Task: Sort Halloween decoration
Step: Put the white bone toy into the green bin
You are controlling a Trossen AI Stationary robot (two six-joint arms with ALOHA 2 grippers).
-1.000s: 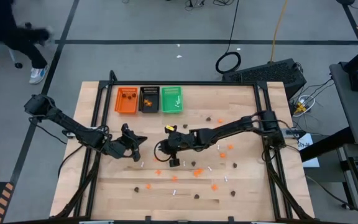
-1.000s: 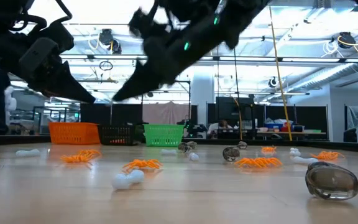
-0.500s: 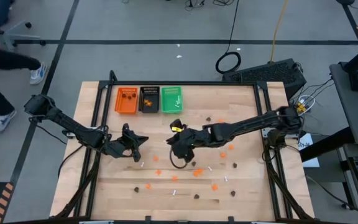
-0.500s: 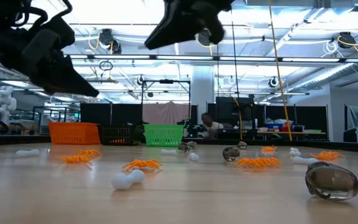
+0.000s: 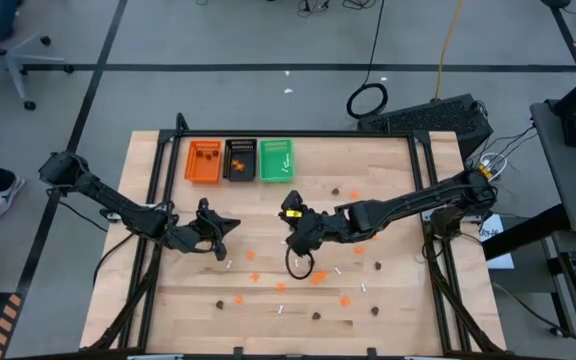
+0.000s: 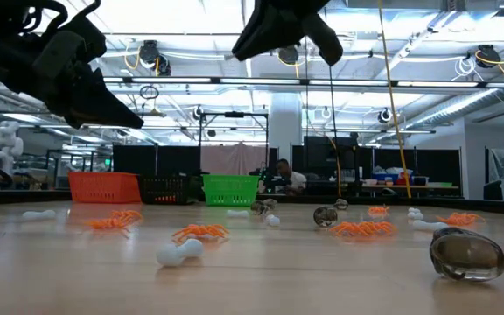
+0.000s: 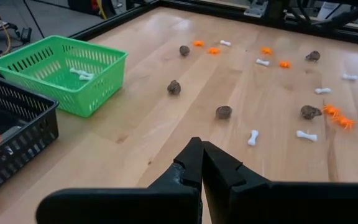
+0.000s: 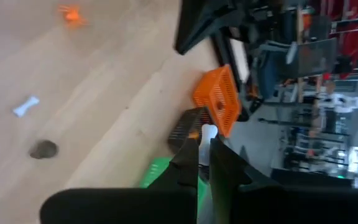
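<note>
A pale wooden counter (image 5: 388,170) is scattered with tiny orange, dark brown and white bone-shaped plastic Halloween trinkets (image 7: 252,137), mostly across its middle and near half. Three small plastic baskets, orange (image 5: 203,161), black (image 5: 239,160) and green (image 5: 276,160), sit at the far edge as sorting bins. The right tool (image 5: 295,213), fingers pinched on a small white piece (image 8: 208,132), hangs mid-counter, likely heading for the green basket. The left tool (image 5: 220,226) waits closed and empty nearby.
</note>
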